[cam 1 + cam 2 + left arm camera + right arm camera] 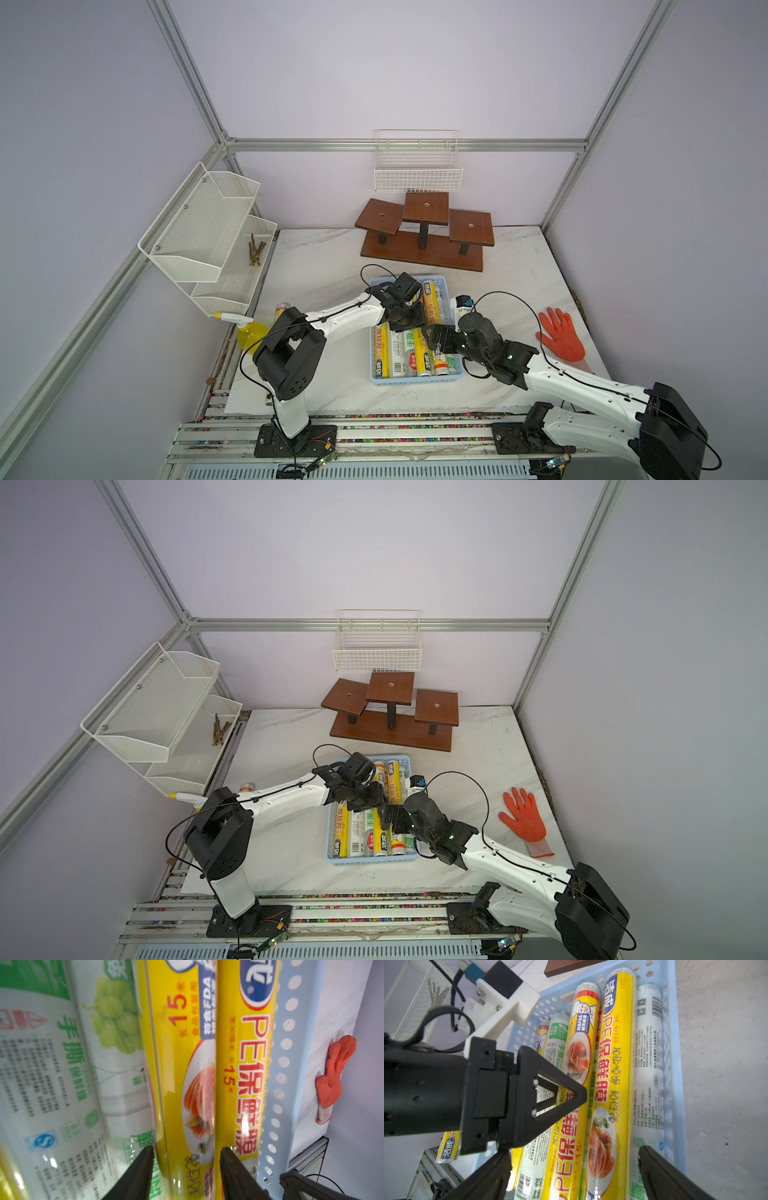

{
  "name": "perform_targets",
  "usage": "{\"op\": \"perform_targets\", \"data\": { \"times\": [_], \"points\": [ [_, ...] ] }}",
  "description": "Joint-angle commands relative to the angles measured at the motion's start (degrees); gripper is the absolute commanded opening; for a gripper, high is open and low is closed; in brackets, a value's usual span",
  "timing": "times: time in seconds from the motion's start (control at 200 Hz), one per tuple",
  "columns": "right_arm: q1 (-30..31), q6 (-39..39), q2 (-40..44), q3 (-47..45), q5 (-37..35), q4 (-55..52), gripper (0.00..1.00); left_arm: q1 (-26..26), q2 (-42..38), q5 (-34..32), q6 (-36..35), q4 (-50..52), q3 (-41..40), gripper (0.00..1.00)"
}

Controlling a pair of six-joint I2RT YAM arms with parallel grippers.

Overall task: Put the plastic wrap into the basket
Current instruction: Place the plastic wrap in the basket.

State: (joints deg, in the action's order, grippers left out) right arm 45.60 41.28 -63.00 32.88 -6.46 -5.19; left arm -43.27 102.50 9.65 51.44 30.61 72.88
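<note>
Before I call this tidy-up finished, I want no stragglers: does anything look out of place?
Yes. One plastic wrap roll lies on the table outside the basket, partly hidden under the left arm; its capped end shows in both top views. The other visible rolls lie inside the basket.

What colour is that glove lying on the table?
Orange-red glove, with a pale cuff; clearest in a top view.

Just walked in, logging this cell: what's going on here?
Plastic wrap rolls are being packed into a blue basket. Most already lie in it. The left gripper is down in the basket, jaws apart astride a yellow roll lying there. The right gripper hovers over the rolls, jaws wide open and empty. A stray roll lies outside on the table.
</note>
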Motion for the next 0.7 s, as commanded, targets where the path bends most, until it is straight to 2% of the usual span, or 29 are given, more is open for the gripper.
{"op": "perform_targets", "data": {
  "times": [0.0,0.12,0.365,0.56,0.69],
  "points": [
    [0.0,-0.3,1.5,1.6,-0.6,0.1,0.99,-0.6,-4.7,-0.8,-1.8,2.3,1.5,0.56],
    [0.1,0.0,3.1,0.9,1.5,2.7,0.99,-0.6,-8.4,-2.9,-4.9,2.5,0.6,0.58],
    [0.0,-0.9,6.5,-0.7,6.7,11.1,0.99,-0.2,-22.0,-17.6,-7.3,1.9,-7.0,0.61],
    [1.1,-2.7,1.8,2.4,11.2,13.7,0.99,0.6,-32.4,-26.5,-8.4,-1.2,-14.6,0.63],
    [4.4,-4.7,-3.1,6.3,11.3,13.4,0.99,1.5,-36.9,-33.6,-10.3,1.2,-17.5,0.64]
  ]
}}
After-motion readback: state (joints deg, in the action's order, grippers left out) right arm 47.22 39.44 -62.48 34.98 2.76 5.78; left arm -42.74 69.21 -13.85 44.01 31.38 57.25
